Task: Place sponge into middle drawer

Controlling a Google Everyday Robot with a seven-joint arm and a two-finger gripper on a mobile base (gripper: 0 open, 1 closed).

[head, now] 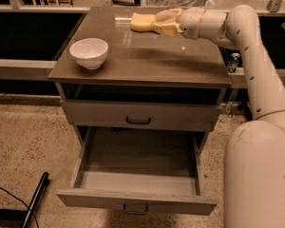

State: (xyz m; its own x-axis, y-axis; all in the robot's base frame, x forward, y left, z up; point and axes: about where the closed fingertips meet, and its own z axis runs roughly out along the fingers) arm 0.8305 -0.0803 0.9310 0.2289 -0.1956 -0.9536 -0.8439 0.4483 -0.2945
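Observation:
The pale yellow sponge [142,22] is held above the far part of the cabinet top [142,61]. My cream gripper [157,24] reaches in from the right and is shut on the sponge's right end. The middle drawer [137,161] is pulled open below, its flat grey floor bare, with a small dark loop handle on its front panel [135,208]. The sponge is well behind and above the drawer opening.
A white bowl [89,52] stands on the left of the cabinet top. The shut top drawer front [138,116] sits under the top. My arm [256,70] runs down the right side. A black rod [35,198] and cable lie on the floor at left.

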